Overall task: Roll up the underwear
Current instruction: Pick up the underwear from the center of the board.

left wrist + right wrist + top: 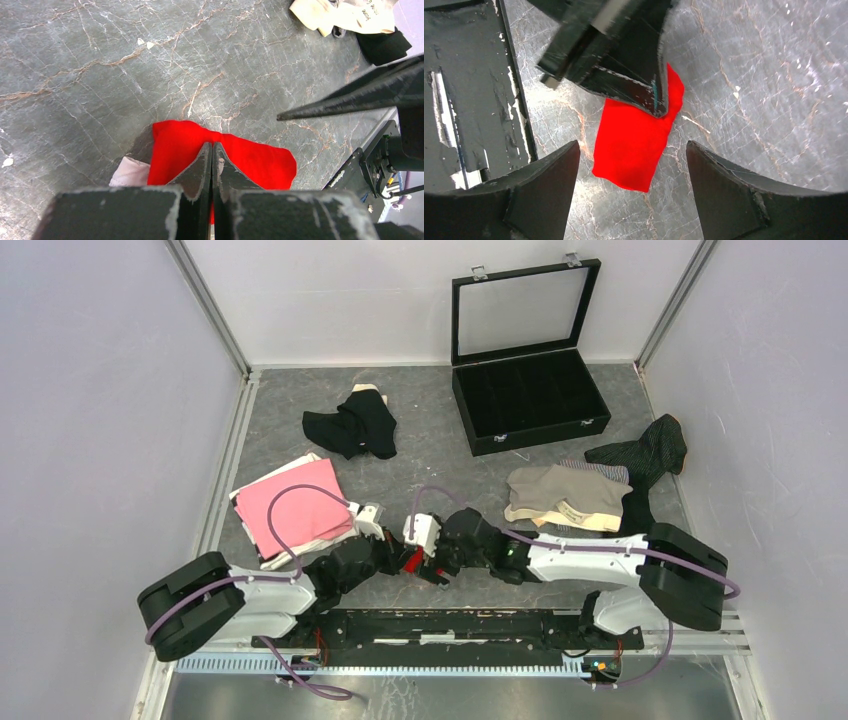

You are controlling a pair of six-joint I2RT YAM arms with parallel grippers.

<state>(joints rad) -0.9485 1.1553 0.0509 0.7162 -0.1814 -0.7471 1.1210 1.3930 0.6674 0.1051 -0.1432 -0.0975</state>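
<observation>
The red underwear [412, 561] is a small folded piece at the table's front centre, between the two arms. My left gripper [212, 146] is shut on it, and a red sliver shows between the jaws. Red cloth [260, 162] spreads to both sides of the fingers, with a pale bit [129, 172] at its left. Seen from the right wrist, the left gripper [659, 109] covers the far end of the red strip [629, 150]. My right gripper [633, 146] is open, one finger on either side of the strip's near end, apart from it.
More underwear lies around: black [352, 425] at the back, pink [295, 508] on the left, beige [565, 498] and dark pinstriped [645, 452] on the right. The black case [530, 390] stands open at the back right. The arms' base rail [469, 100] is close by.
</observation>
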